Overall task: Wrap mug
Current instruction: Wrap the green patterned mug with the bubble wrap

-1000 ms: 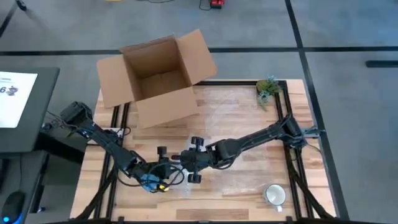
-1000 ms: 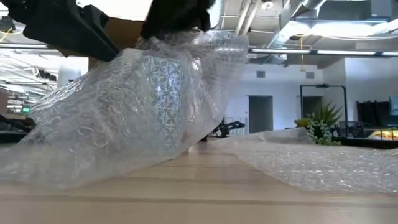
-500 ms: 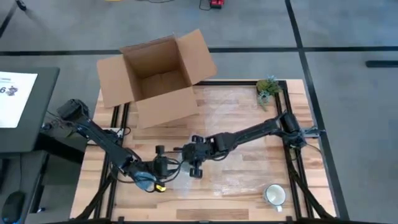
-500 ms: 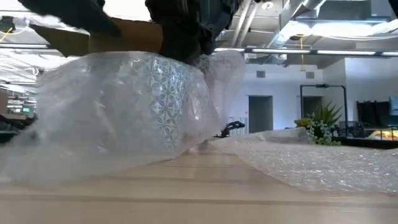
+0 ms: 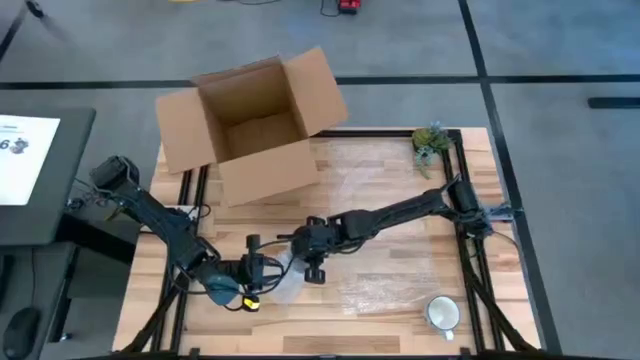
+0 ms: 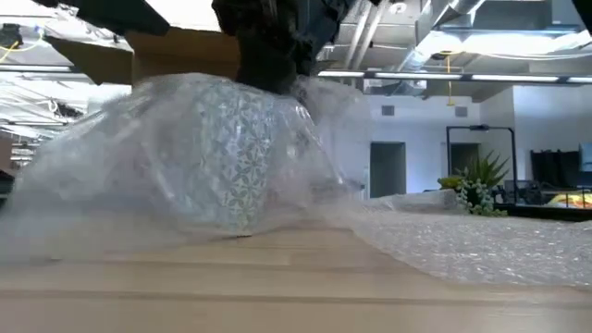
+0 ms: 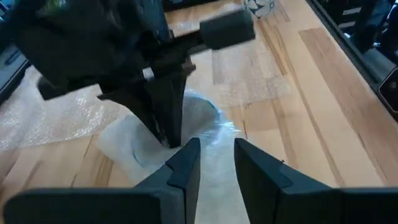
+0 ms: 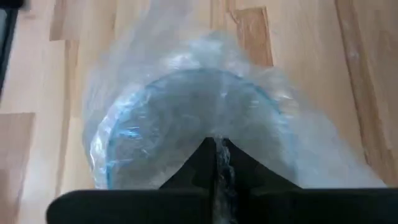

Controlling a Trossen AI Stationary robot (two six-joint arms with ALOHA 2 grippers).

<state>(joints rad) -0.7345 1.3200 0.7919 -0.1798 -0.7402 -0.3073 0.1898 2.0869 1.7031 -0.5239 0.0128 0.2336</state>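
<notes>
A: Jaws on the right gripper (image 8: 216, 163) were pinched together on the wrap (image 8: 186, 81), bunched right over the mug (image 8: 186, 118). Left gripper (image 7: 216, 157) stood a little apart, holding nothing, just beside that pinch point.

B: Where was the mug?

A: Upright on the table (image 5: 400, 290), front-left of centre, under the draped wrap (image 6: 139, 166). Patterned side showed through in the low view (image 6: 236, 157). A second mug (image 5: 441, 313) sat bare at the front-right corner; box (image 5: 250, 130) at the back.

B: Step?

A: Judged mid-wrap: sheet over the mug, not yet closed beneath. Next move probably calls for the left gripper to take a loose edge and tuck it round the base while the right holds the gather.

B: Change from a second before?

A: Wrap had been lifted and tilted; by now it had settled loosely over the mug. Right gripper had shifted toward the back.
</notes>
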